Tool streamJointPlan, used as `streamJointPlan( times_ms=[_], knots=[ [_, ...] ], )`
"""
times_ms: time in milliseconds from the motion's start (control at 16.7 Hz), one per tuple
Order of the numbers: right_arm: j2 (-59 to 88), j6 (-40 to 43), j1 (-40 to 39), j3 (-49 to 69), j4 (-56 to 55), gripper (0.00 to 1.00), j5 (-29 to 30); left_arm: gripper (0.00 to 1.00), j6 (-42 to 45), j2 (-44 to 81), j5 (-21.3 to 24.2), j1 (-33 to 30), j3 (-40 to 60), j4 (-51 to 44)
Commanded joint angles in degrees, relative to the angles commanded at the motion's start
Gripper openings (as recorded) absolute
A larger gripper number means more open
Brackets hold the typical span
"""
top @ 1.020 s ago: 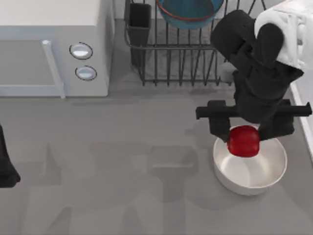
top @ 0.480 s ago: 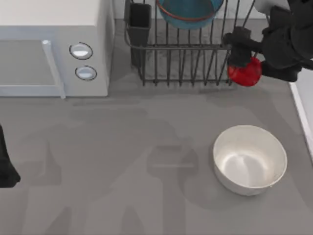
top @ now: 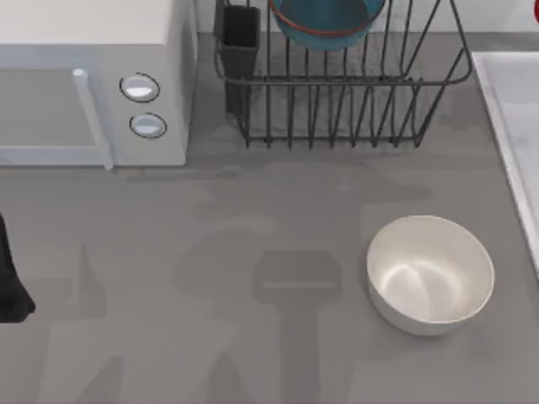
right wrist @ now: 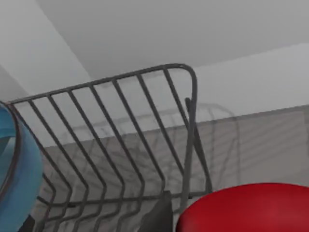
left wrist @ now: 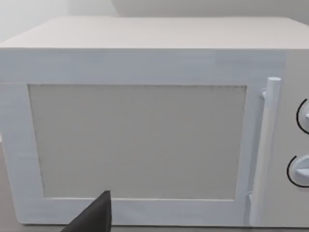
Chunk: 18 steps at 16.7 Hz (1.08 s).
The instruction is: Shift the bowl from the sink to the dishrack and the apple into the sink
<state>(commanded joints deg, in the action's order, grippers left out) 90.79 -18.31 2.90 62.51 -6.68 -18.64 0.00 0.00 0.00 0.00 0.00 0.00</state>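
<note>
While you are carrying the apple [right wrist: 251, 207] toward the sink [top: 510, 118], the right gripper [right wrist: 227, 215] is doing all the work: in the right wrist view the red fruit is bulging up at the lower right of the frame, with one dark finger [right wrist: 160, 216] pressing against its side, so the fingers are most likely clamped on it, though the far finger is hiding behind the fruit. Beyond the apple the dishrack [top: 337, 93] is showing its rounded end corner, and the bowl [top: 324, 21] is already sitting among the bars at the upper middle of the top view, so that half of the job is looking done. What the coming move is turning on is the apple's place over the basin: judging by the rack corner lying ahead of the wrist camera, you are hanging it just off the rack's end, toward the right edge of the top view where the pale sink is running down the frame. Being round and slightly blocky, the apple is offering no real long axis, and which way its stem is pointing cannot be told. The left arm [top: 10, 286] is idling at the left edge of the top view, facing the microwave [top: 84, 76]; the white bowl [top: 429, 273] is sitting at lower right.
</note>
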Motion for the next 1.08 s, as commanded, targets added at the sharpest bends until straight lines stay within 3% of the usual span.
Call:
streamJointPlan(
  times_ms=[540, 780, 1080],
  knots=[
    [-4.64, 13.33, 23.37, -24.34, -38.11, 0.0, -8.18, 1.0, 0.0, 0.0, 0.0, 0.0, 0.0, 0.0],
    [-5.28, 16.96, 26.98, -28.2, -44.75, 0.0, -9.95, 1.0, 0.0, 0.0, 0.0, 0.0, 0.0, 0.0],
    [-5.26, 17.26, 27.26, -28.37, -45.23, 0.0, -10.11, 1.0, 0.0, 0.0, 0.0, 0.0, 0.0, 0.0]
  ],
)
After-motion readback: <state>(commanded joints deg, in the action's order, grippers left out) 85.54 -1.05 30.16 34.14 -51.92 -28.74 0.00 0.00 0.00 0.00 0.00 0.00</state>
